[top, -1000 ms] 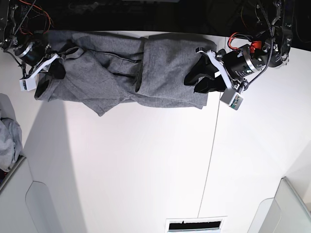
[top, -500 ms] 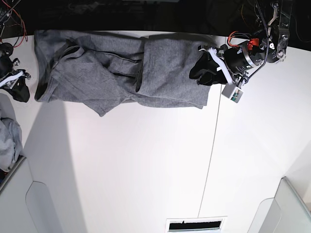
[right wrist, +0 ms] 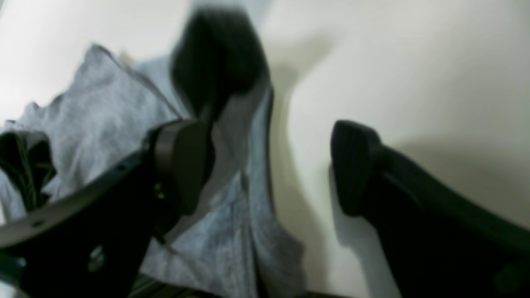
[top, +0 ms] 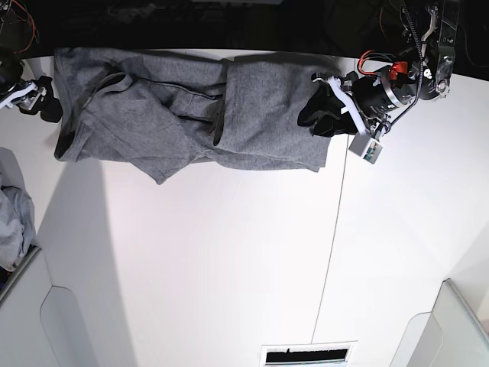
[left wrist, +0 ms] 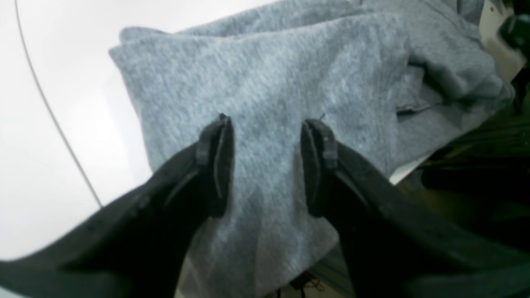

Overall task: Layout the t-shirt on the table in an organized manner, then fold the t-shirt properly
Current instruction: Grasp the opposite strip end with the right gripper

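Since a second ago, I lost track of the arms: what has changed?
The right gripper let go of the t-shirt, opened and drew back off its end. That end now lies flatter on the table. The left gripper stayed open over the other end.

No legible text, labels, brands, numbers or signs in any view. Nothing printed shows on the t-shirt point(top: 191, 115). The small module point(top: 367, 155) by the left wrist shows only coloured specks, too small to read.
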`<state>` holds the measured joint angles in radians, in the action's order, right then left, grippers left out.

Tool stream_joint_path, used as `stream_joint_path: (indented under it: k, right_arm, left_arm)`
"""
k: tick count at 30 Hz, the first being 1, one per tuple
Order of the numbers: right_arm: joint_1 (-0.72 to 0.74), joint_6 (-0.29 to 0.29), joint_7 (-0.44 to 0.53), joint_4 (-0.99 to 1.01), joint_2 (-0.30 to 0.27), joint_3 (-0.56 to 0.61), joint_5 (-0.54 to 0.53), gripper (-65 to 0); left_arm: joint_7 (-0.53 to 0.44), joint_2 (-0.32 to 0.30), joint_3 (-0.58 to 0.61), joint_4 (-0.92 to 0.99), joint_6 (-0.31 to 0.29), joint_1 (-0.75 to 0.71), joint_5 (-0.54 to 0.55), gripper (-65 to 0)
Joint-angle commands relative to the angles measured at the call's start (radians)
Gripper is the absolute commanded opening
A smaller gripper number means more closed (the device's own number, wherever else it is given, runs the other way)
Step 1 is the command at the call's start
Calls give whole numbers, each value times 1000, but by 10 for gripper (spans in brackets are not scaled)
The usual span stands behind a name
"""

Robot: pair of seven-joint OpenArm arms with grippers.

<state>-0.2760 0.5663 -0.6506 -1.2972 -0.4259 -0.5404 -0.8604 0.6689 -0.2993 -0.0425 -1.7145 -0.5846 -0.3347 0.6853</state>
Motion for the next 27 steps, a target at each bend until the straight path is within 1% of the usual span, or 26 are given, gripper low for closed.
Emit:
stream_joint_path:
  k: [1, 4, 6, 12, 18, 20, 21, 22, 25, 27]
  right_arm:
    - [4, 20, 18, -1, -19, 10, -40, -195]
    - [4, 21, 17, 14, -12, 48, -45, -195]
    - [4, 22, 17, 14, 4, 56, -50, -195]
    - [4, 22, 17, 14, 71, 58, -69, -195]
    - [21, 21, 17, 14, 105, 58, -67, -197]
    - [39, 12, 17, 14, 113, 58, -65, -224]
    - [48, 9, 17, 14, 117, 58, -63, -266]
    - [58, 9, 17, 14, 122, 58, -59, -322]
    - [88, 10, 20, 14, 138, 58, -21, -513]
    - [105, 15, 26, 14, 146, 58, -3, -649]
  left_arm:
    - [-22, -5, -4, -16, -11, 5, 17, -358]
    - [-23, -5, -4, -16, -11, 5, 17, -358]
    - [-23, -5, -4, -16, -11, 5, 17, -358]
    - [-24, -5, -4, -16, -11, 5, 17, -358]
    - [-29, -6, -4, -16, -11, 5, 17, -358]
    - [-30, -6, -4, -16, -11, 5, 16, -358]
    - [-30, -6, -4, -16, -11, 5, 16, -358]
    - [-30, -6, -4, -16, -11, 5, 15, -358]
    - [-20, -7, -4, -16, -11, 5, 15, -358]
    - [-22, -16, -5, -16, -12, 5, 54, -358]
